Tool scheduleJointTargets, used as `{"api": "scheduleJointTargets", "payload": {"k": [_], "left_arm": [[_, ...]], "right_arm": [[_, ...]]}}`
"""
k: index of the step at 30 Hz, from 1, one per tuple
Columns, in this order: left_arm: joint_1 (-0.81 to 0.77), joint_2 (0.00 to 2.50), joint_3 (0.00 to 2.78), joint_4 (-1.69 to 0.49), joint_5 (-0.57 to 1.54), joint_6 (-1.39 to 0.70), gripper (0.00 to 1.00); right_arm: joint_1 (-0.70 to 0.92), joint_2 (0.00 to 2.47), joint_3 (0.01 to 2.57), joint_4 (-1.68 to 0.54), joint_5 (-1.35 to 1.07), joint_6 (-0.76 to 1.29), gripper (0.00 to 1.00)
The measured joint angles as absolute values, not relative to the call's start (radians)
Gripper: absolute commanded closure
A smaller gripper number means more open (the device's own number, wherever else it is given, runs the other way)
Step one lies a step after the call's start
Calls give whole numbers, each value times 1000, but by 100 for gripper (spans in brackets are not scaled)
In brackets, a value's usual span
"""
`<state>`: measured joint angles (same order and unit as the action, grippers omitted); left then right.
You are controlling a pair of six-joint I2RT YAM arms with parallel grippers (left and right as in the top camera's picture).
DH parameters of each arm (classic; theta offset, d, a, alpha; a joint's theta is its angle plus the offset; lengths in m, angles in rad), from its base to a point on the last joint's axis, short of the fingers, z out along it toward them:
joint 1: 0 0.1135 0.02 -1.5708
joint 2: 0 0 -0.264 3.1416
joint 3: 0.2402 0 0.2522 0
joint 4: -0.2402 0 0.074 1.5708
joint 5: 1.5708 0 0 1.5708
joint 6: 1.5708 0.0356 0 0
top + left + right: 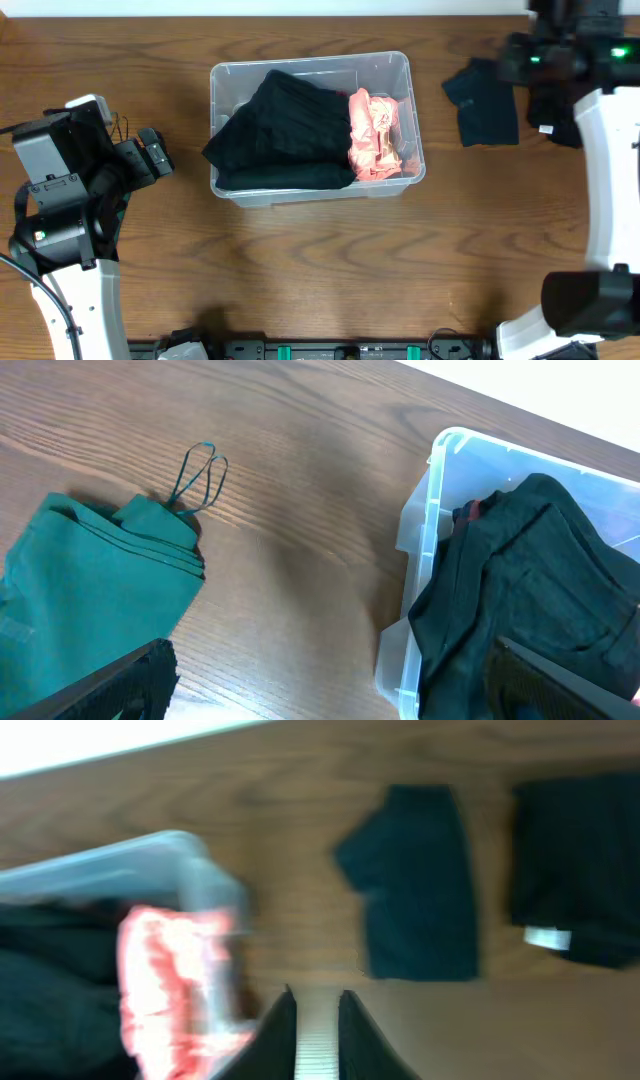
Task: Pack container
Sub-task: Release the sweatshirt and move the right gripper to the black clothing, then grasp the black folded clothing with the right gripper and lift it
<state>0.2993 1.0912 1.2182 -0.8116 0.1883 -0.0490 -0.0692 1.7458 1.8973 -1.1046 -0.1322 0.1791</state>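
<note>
**Container half packed, within reach of both grippers**

First the left gripper (345, 695): spread wide, nothing between the fingers, hanging high over the table (290, 510). Under one finger, a folded green cloth (90, 590) with a thin loop of cord at its far corner. Ahead of the other finger, near but not touching, the container (440, 455), with a black garment (530, 580) lying up against the near wall.

Then the right gripper (316, 1030): narrow, only a slim gap, nothing seen in it. Very blurred view, so said with care. Close at one side, a corner of the container with a pink garment (170, 980) against the wall. Ahead, flat on the table, a dark folded garment (420, 880). Further off to the other side, a second black one (575, 870) with a white tag.

About handling the container: probably light for its size, of thin clear plastic, smooth and rather slippery, with walls likely to bend under a pinch. Best taken at the rim near a rounded corner, one finger inside and one outside, and not where cloth covers the edge.

About the garments: soft, limp, not fragile. Better pinched at a fold through all layers, otherwise likely to open when lifted. Little free room inside, as it seems, so probably some pressing down needed.
</note>
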Motion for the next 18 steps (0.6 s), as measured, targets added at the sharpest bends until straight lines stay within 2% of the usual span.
{"api": "scheduleJointTargets", "payload": {"k": [1, 2, 6, 8, 18], "left_arm": [[300, 1091, 1218, -812, 188, -49, 2], [300, 1091, 1218, -812, 188, -49, 2], [300, 1091, 1218, -812, 188, -49, 2], [300, 1091, 1218, -812, 188, -49, 2], [300, 1091, 1218, -812, 188, -49, 2]], "right_arm": [[-100, 1749, 1886, -1098, -133, 173, 43], [-141, 1752, 1872, -1091, -135, 159, 29], [-277, 1754, 1815, -1026, -163, 123, 3], [-344, 1755, 1773, -977, -186, 104, 1], [-590, 1779, 1563, -712, -334, 4, 1]]}}
